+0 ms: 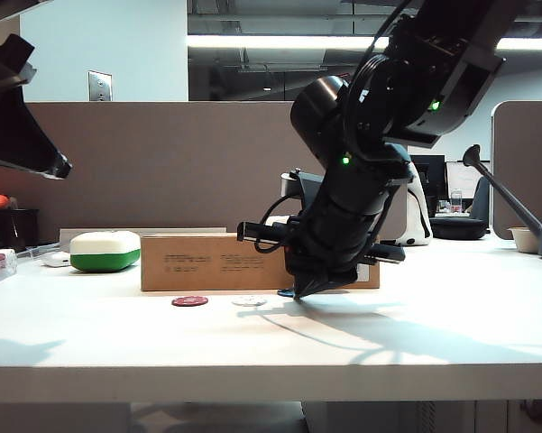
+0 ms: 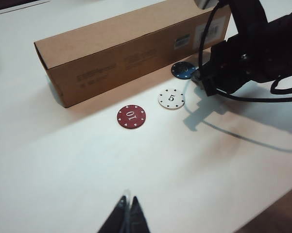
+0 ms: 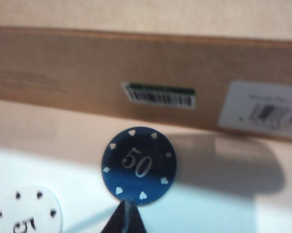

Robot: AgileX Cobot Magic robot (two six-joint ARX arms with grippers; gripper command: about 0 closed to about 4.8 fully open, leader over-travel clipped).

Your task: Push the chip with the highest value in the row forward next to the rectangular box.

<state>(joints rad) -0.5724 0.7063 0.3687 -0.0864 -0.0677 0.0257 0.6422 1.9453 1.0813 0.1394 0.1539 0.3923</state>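
My right gripper (image 3: 125, 218) is pinched closed, empty, its tip touching the near edge of the small flat round blue chip (image 3: 138, 165) marked 50. The chip lies near the long brown cardboard box (image 3: 87, 73). It looks light, hard and slidey, so I nudge its edge, not grab. My left gripper (image 2: 127, 216) hangs closed, well away.

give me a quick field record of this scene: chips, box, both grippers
blue chip: marked 50, ahead of the row, near the box, small gap showing
white chip: marked 5, in the row
red chip: marked 10, in the row
box: brown, long, behind the chips
right gripper: jaws shut, tip at the blue chip's near edge
left gripper: jaws shut, raised, away from the chips
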